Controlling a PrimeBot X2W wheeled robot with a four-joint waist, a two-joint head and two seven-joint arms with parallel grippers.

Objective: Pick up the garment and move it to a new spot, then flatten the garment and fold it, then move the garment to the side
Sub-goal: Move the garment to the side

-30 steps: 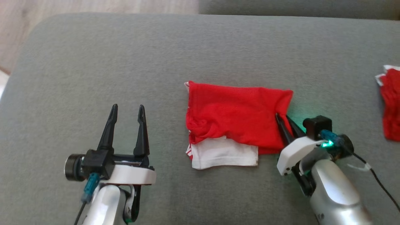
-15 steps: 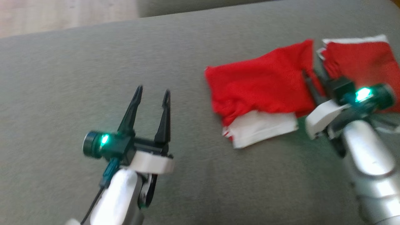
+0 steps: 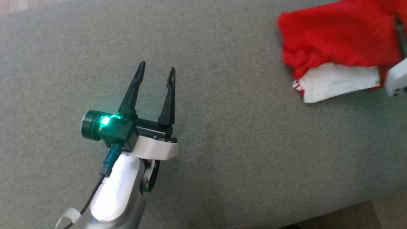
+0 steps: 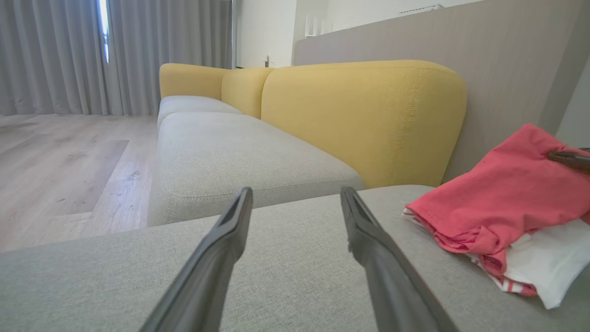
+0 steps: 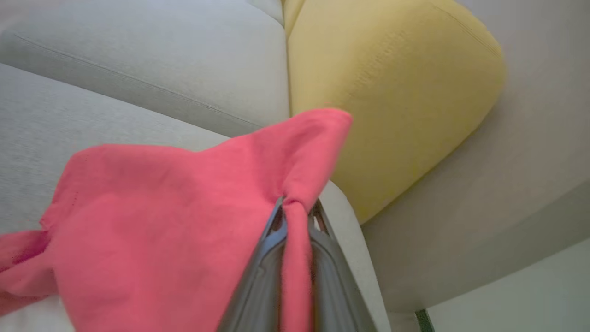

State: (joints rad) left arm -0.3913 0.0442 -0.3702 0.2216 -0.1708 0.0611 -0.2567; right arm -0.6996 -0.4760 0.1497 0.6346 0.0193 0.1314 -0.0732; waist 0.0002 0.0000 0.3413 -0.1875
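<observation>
The garment, red with a white layer showing under its near edge, lies folded at the head view's upper right on the grey sofa seat. My right gripper is shut on a pinched fold at the garment's right edge, which is raised off the seat. Its white housing shows at the head view's right border. My left gripper hovers open over bare seat, well left of the garment, with nothing between its fingers.
A yellow back cushion rises behind the seat, with another grey seat cushion beyond. Wooden floor lies to the left. The seat's front edge runs across the head view's lower right.
The whole head view has shifted, so the camera moved. The gap between my open left gripper and the garment has widened. My right gripper has kept its hold on the garment's edge.
</observation>
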